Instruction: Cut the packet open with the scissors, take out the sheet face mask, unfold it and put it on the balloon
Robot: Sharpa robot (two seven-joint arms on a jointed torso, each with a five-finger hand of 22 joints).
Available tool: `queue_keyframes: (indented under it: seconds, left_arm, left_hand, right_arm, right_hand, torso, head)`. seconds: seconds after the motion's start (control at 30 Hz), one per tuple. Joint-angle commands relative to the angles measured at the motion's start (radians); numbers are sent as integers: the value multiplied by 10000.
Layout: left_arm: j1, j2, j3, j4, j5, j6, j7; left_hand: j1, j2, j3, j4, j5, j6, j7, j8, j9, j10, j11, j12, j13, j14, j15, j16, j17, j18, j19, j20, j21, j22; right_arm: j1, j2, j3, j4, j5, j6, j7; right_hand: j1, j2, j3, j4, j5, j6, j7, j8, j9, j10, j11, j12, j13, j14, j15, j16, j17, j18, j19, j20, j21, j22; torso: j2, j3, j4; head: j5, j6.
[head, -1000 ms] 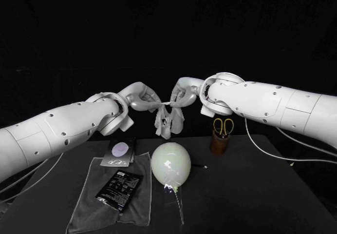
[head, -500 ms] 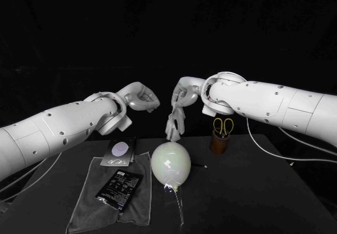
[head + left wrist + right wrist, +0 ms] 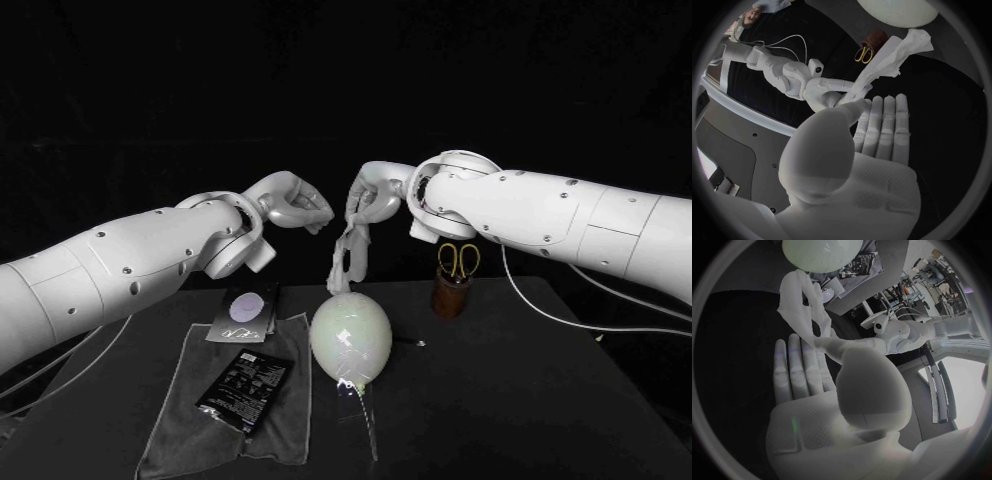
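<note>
Right hand (image 3: 375, 195), raised above the surface (image 3: 534, 400), pinches the top of the face mask (image 3: 351, 258) between thumb and fingers. The mask hangs as a narrow, bunched strip, and its lower end reaches the top of the balloon (image 3: 351, 340); whether the two touch cannot be told. Left hand (image 3: 296, 207) is level with the right and just beside it, fingers pressed together with the thumb laid against them, holding nothing.

Risks, as judged from where I stand:
- The sheet hangs from a single pinch, so it may slip out and fall in a heap.
- It is not unfolded. Lowered as it is, it would land on the balloon as a wad rather than a face.
- The left hand has to catch a free edge, and a hard pull on the folds could tear the sheet.
- The balloon lies loose on its side — a nudge from the mask or a hand could roll it toward the scissors (image 3: 459, 258).

Count: two hands, one mask and one balloon; one pair of scissors, upright in one brown holder (image 3: 451, 298); one black packet (image 3: 248, 385), lying on one grey cloth (image 3: 188, 420); one dark card (image 3: 245, 312) with a pale oval, at the cloth's far end.
</note>
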Motion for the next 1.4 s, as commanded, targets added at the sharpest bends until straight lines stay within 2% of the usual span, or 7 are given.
queue_keyframes:
  seconds: [0.03,0.13,0.17,0.33,0.5,0.87,1.4]
  left_arm:
    - [18,21,1,40,627,-39,33]
    - [7,21,-40,76,649,-116,-46]
    - [-1,18,-52,93,653,-119,-68]
    - [-136,-39,-91,272,604,-49,-151]
    - [-277,-54,-101,400,267,-139,-165]
    - [-480,153,-105,263,-509,-882,-366]
    - [-509,334,-103,115,-655,-1159,-519]
  left_hand:
    - [-22,69,72,2,24,-36,91,64,323,-117,-4,39,3,-83,1,-39,-28,-22,-28,-7,72,30]
    - [-115,-78,45,-6,21,-101,124,70,365,-156,19,23,-17,-107,17,-47,-74,-23,-84,6,76,45]
    - [-452,-469,-231,125,5,-267,161,-25,341,-88,45,56,-14,-35,23,-5,-83,-34,-120,55,25,14]
    - [-1225,-1552,-896,547,15,-627,287,-444,130,-226,133,-67,-96,-121,44,-61,-183,-44,-373,269,-408,-263]
    - [-1299,-2001,-1280,701,17,-808,406,-721,-14,-329,224,-175,-164,-194,116,-197,-323,25,-498,453,-809,-546]
    - [-884,-2008,-2373,959,23,-1245,644,-1121,-154,-863,472,-351,-297,-265,290,-439,-631,228,-288,725,-1463,-1095]
    - [-203,-1612,-3246,1274,18,-917,567,-1026,-90,-646,345,14,-252,146,168,-333,-801,249,398,590,-1740,-1457]
  right_arm:
    - [8,3,4,32,-110,-209,96]
    - [7,0,4,29,-109,-276,65]
    - [7,-3,4,30,-109,-295,56]
    - [6,-6,4,70,-65,-382,42]
    - [5,-6,4,98,-13,-430,44]
    - [5,-11,5,163,68,-498,71]
    - [5,-25,5,316,90,-473,88]
  right_hand:
    - [26,112,-10,-32,-69,57,-13,32,14,-19,8,-44,-3,38,29,-51,-9,73,23,17,10,-16]
    - [29,113,-10,-35,-70,59,-14,33,15,-15,7,-41,-2,41,27,-50,-9,74,24,16,11,-17]
    - [29,113,-10,-35,-70,59,-14,33,15,-15,7,-41,-2,41,27,-50,-9,74,24,16,11,-17]
    - [35,115,-10,-45,-57,70,-15,37,18,0,2,-33,2,57,22,-44,-7,77,33,13,15,-18]
    - [35,112,-10,-52,-34,77,-16,39,20,10,0,-28,4,69,17,-41,-7,78,40,12,18,-19]
    - [13,91,-20,-69,96,104,-21,42,28,40,-7,-22,8,103,8,-36,-7,78,67,6,29,-25]
    - [7,84,-22,-75,138,111,-24,42,30,46,-9,-23,8,112,4,-35,-8,78,73,5,31,-27]
  torso:
    - [-1,8,11]
    - [5,4,10]
    - [7,1,5]
    - [11,3,5]
    - [13,-2,4]
    - [8,7,-7]
    - [9,4,0]
  head:
    - [1,24]
    - [-10,21]
    - [-12,20]
    - [-19,26]
    - [-44,15]
    - [-43,-3]
    - [-41,0]
